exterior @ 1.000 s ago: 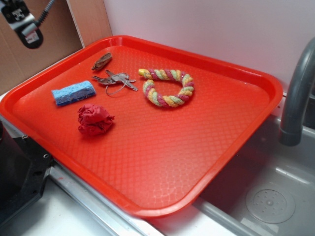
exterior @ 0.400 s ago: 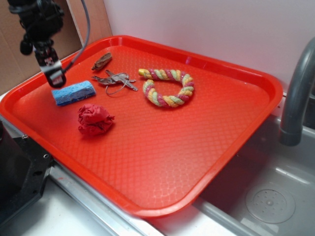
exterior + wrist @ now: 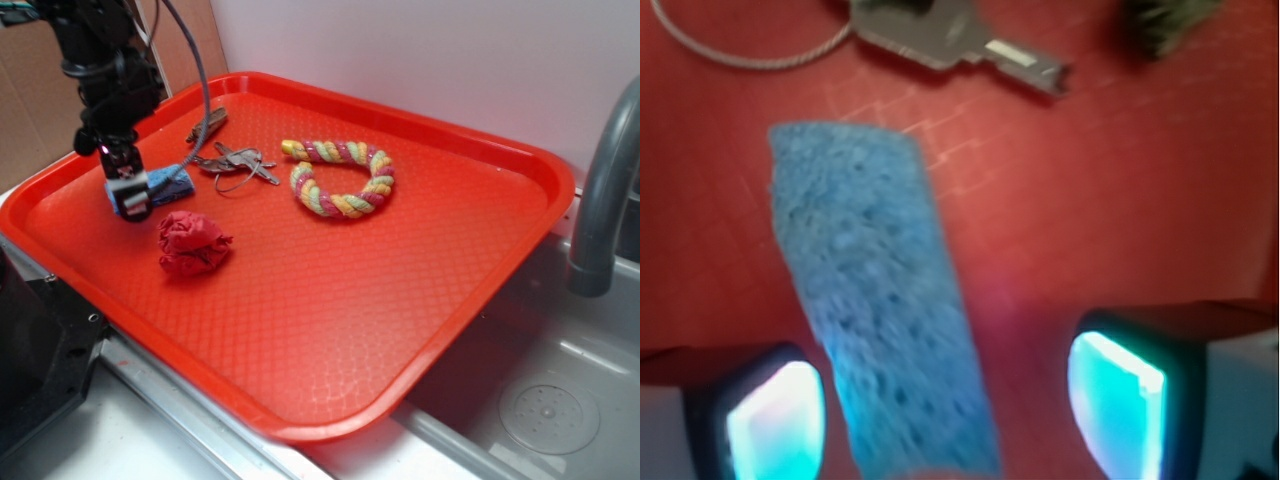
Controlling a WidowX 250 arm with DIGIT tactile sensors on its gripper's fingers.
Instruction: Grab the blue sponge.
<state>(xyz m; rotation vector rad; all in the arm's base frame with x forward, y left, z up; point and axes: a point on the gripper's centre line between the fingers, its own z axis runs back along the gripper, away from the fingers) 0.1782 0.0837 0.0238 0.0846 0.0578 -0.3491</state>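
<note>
One second ago I had the gripper (image 3: 130,200) high off-tray; now it is down, fingers spread astride the blue sponge (image 3: 875,310) at the tray's (image 3: 450,130) left. Closing should follow.

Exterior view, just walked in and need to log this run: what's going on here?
A WidowX arm is going for the blue sponge on the red tray. Its pincer is open and hangs over the sponge's near end; in the wrist view the sponge lies between the two fingers, closer to one, not yet gripped. A red cloth ball, keys and a rope ring lie nearby on the tray, untouched.
</note>
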